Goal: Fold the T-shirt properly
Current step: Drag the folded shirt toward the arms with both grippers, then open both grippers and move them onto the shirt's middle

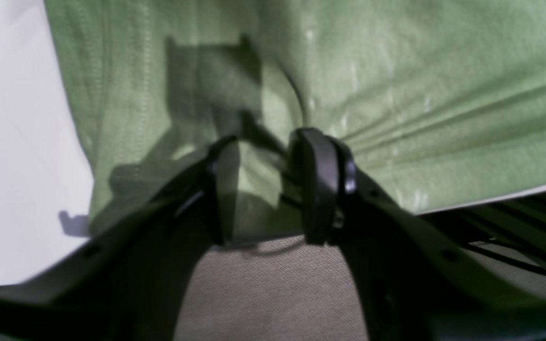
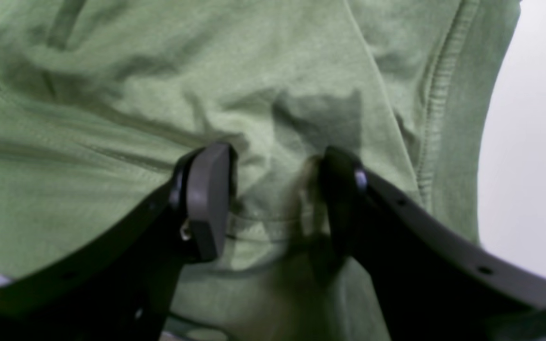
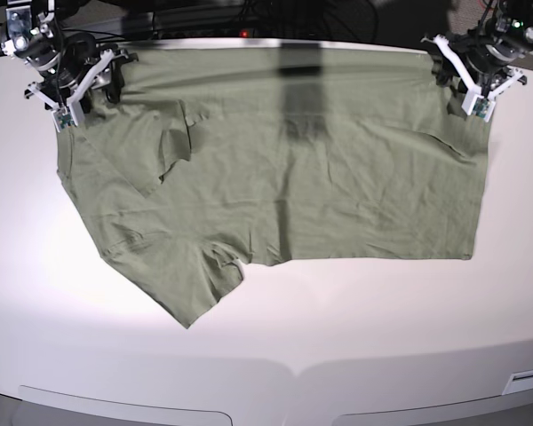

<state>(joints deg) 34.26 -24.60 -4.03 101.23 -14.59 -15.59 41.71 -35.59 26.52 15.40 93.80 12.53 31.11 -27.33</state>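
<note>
The sage-green T-shirt [image 3: 293, 177] lies spread and wrinkled on the white table [image 3: 338, 337], one sleeve pointing toward the near left. Its far edge runs along the table's back edge. My left gripper [image 3: 463, 82] is at the far right corner of the cloth. In the left wrist view, the left gripper [image 1: 270, 142] pinches a fold of the T-shirt [image 1: 420, 94], with taut creases running out from it. My right gripper [image 3: 87, 84] is at the far left corner. In its wrist view, the right gripper [image 2: 275, 156] holds bunched fabric of the T-shirt [image 2: 112, 94] between its fingers.
Dark cables and equipment [image 3: 249, 18] sit behind the table's back edge. A small white label [image 3: 524, 382] is at the front right rim. Bare white tabletop [image 1: 12, 142] borders the cloth on both outer sides and in front.
</note>
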